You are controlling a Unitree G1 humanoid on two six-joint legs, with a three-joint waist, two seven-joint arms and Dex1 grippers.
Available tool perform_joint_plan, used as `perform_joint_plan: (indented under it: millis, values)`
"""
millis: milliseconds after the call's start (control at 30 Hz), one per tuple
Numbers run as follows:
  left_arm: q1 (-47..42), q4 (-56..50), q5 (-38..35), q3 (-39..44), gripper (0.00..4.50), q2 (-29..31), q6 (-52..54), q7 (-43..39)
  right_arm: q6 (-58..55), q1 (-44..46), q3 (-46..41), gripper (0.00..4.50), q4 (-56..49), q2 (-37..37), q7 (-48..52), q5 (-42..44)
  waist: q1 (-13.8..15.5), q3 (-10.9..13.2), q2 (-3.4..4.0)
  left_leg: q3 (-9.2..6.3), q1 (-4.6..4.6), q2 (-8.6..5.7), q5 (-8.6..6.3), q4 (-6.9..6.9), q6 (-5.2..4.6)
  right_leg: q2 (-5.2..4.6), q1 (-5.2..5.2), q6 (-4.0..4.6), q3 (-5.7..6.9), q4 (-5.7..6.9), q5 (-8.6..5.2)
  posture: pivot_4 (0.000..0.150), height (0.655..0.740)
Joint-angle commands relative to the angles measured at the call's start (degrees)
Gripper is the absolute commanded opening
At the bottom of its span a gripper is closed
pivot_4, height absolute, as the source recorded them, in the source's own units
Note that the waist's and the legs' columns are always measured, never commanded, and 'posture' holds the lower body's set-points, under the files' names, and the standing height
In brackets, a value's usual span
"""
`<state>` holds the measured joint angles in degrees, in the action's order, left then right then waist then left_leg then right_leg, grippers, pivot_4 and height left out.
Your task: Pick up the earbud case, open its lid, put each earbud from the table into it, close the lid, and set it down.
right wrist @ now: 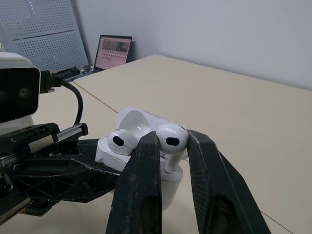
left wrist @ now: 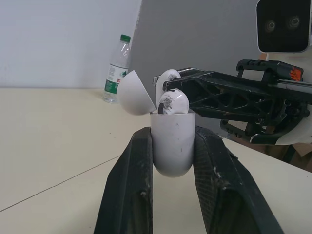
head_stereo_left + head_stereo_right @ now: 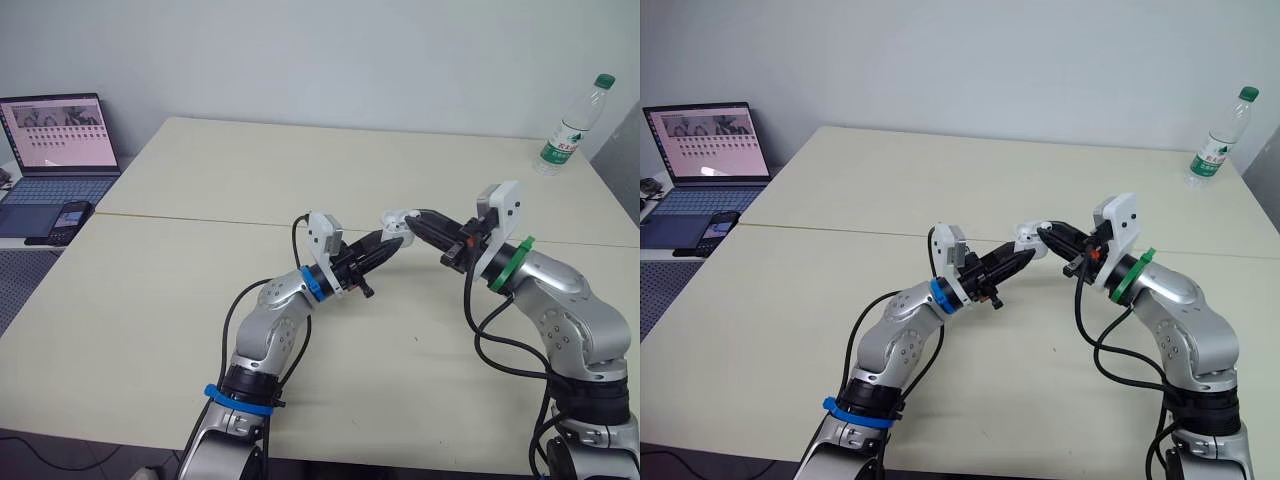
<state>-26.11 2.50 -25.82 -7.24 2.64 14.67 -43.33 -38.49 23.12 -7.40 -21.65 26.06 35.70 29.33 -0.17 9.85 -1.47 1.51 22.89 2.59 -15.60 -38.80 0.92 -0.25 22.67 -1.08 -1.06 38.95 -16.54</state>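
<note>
case [image 2: 170, 146]: small, smooth, light, probably slippery; best gripped across its flat sides | held above the middle of the table [image 3: 200, 190], lid [image 2: 132, 92] open, one bud [image 1: 119, 140] seated | left gripper [image 3: 388, 238] pinching case body, arm angled inward | right gripper [image 3: 418, 222] pinching second bud [image 1: 171, 138] by its head, stem at the empty socket

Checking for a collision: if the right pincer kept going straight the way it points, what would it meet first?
Most likely the open earbud case in the left pincer; the right pincer holds an earbud right at its mouth. Exact depth is unclear.
</note>
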Motion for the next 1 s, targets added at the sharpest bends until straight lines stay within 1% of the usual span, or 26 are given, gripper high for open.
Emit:
perform_joint_plan:
  millis: [33,100,133,167,367,500,600,667,800,1000]
  values:
    - [-0.3,-3.2,-1.3,0.4,0.76,-0.3,-0.6,-0.5,1.1,-0.4,-0.3,1.14,-0.8,1.3,0.5,0.4,0.0,0.0,0.0,0.0,0.0,0.0,0.0,0.0,0.0,0.0,0.0,0.0,0.0,0.0,0.0,0.15,0.7362]
    - [-0.3,-3.1,-1.3,0.3,0.76,-0.3,-0.7,-0.6,1.1,-0.3,-0.6,1.62,-0.9,1.3,0.3,0.9,0.0,0.0,0.0,-0.02,0.0,0.01,0.0,0.0,0.0,0.0,0.0,0.0,0.01,0.0,0.0,0.15,0.7362]
    - [-0.3,-3.0,-1.3,0.3,0.76,-0.3,-0.7,-0.6,1.1,-0.1,-0.9,2.05,-0.9,1.2,0.2,1.2,0.0,0.0,0.0,-0.01,0.0,0.01,0.0,0.0,0.0,0.0,0.0,0.0,0.0,0.0,0.0,0.15,0.7362]
    - [-0.2,-3.0,-1.2,0.3,0.76,-0.3,-0.8,-0.7,1.1,0.0,-1.1,2.32,-0.9,1.2,0.2,1.5,0.0,0.0,0.0,0.0,0.0,0.01,0.0,0.0,0.0,0.01,0.0,0.0,0.0,0.0,0.0,0.15,0.7362]
    - [0.0,-2.8,-1.0,0.2,0.76,-0.1,-1.1,-1.0,-0.3,2.0,-4.7,4.46,-0.5,0.3,-0.9,6.3,0.0,0.0,0.0,0.0,0.0,0.0,0.0,0.0,0.0,0.0,0.0,0.0,-0.01,0.0,0.0,0.15,0.7362]
    - [-0.3,-2.1,-0.9,0.4,0.76,0.3,-1.4,-1.7,-6.0,4.4,-9.6,4.46,0.9,0.5,-2.4,15.1,0.0,0.0,0.0,0.0,0.0,0.01,0.0,0.0,0.0,0.0,0.0,0.0,0.0,0.0,0.0,0.15,0.7362]
    - [-0.9,-1.2,-1.1,1.0,0.76,0.6,-1.7,-2.4,-8.4,5.7,-11.8,4.46,3.2,1.4,-4.0,18.0,0.0,0.0,0.0,-0.01,0.01,0.01,0.0,0.0,0.0,0.0,0.0,0.0,0.0,0.0,0.0,0.15,0.7362]
    - [-1.1,-1.0,-1.3,1.1,0.76,0.8,-1.7,-3.0,-8.1,5.9,-12.2,4.46,5.0,2.5,-4.5,17.0,0.0,0.0,0.0,0.0,0.0,0.01,0.0,0.01,0.0,0.0,0.0,0.0,-0.01,0.0,0.0,0.15,0.7362]
    - [-1.5,-0.6,-1.7,1.5,0.76,0.9,-1.6,-4.0,-4.8,4.0,-9.6,4.46,7.4,6.1,-2.7,11.7,0.0,0.0,0.0,0.01,0.02,-0.01,0.0,0.01,-0.01,0.0,0.0,0.0,-0.02,-0.03,0.0,0.15,0.7362]
    - [-2.0,-0.2,-1.7,1.8,0.76,1.0,-1.5,-4.8,-1.3,0.6,-5.1,4.46,6.3,10.3,2.8,7.7,0.0,0.0,0.0,0.02,0.03,0.01,0.0,0.06,-0.01,0.03,0.03,0.0,-0.02,-0.05,0.0,0.15,0.7362]
